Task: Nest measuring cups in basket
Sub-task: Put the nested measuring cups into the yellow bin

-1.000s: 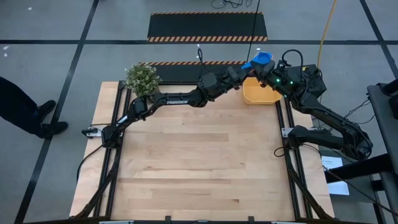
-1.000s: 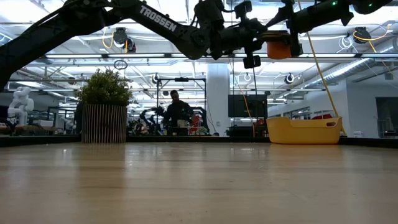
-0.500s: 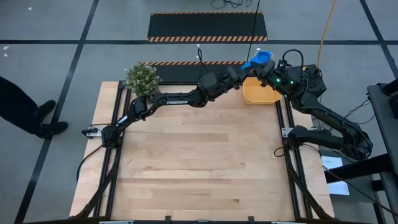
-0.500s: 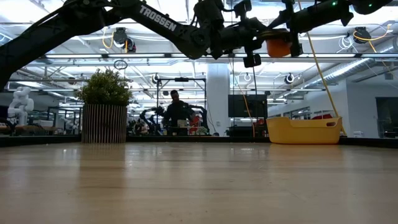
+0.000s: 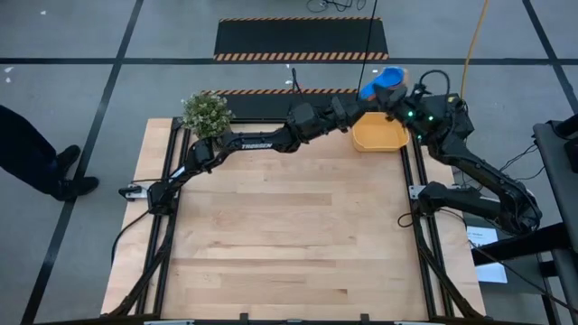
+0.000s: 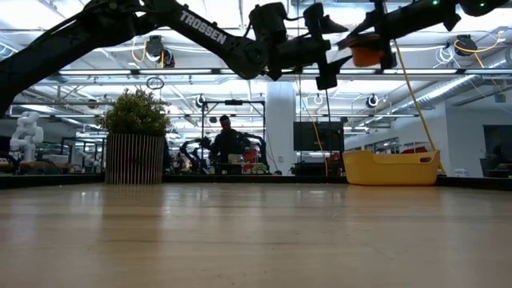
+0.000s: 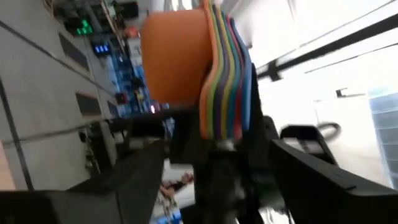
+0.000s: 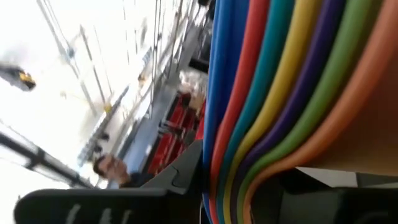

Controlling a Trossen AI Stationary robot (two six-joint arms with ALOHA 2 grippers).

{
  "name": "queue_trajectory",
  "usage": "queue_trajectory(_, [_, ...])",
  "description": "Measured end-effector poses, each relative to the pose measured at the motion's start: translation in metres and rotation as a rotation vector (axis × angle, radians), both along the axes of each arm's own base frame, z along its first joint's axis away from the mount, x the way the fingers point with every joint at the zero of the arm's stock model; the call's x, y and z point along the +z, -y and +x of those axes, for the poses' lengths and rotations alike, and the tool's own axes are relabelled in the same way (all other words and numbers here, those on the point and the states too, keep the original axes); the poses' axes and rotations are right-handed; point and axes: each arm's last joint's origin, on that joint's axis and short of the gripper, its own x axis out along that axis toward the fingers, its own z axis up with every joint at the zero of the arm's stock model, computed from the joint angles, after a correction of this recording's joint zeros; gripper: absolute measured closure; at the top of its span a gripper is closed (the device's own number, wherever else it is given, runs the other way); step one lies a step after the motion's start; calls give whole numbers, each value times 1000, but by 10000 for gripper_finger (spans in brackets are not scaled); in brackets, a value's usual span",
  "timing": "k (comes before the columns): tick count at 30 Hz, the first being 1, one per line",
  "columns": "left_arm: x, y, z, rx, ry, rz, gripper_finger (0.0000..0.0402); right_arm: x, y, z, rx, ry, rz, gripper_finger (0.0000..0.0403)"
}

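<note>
Bare wooden worktop [image 5: 289,226] below: from above, your stack of measuring cups [image 5: 388,83] has shifted off beyond the far right corner, above the basket [image 5: 379,135]. Low view: the left claw [image 6: 324,60] has let go and opened. Wrist views: the right claw [image 5: 404,99] alone pinches the handles, so lower it next.

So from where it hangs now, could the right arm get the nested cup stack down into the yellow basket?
Probably yes. The right tool holds the nested stack of coloured plastic measuring cups in the air just beyond the yellow-orange rectangular plastic basket, whose open top looks clear. The left tool beside the stack is open.
</note>
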Motion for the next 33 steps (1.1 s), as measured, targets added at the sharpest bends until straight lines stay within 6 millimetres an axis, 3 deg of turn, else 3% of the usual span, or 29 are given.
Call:
queue_trajectory(3, [0, -7, -3, -57, 1, 0, 91, 3, -3, -5, -21, 8, -7, 321])
queue_trajectory(7, [4, -18, -8, -77, 9, 18, 90, 4, -10, -10, -1, -1, -3, 321])
queue_trajectory(12, [39, -26, -25, -61, 13, 97, 121, 4, -19, -18, -1, -33, 12, 321])
queue_trajectory(15, [59, -29, -37, -39, -91, 155, 142, 3, -23, -22, -8, -50, 27, 321])
queue_trajectory(22, [103, -30, -77, 20, -382, 319, 168, -3, -25, -24, -23, -61, 105, 321])
queue_trajectory(33, [157, -48, -148, 44, -495, 478, 170, -14, -34, -23, -227, -115, 200, 321])
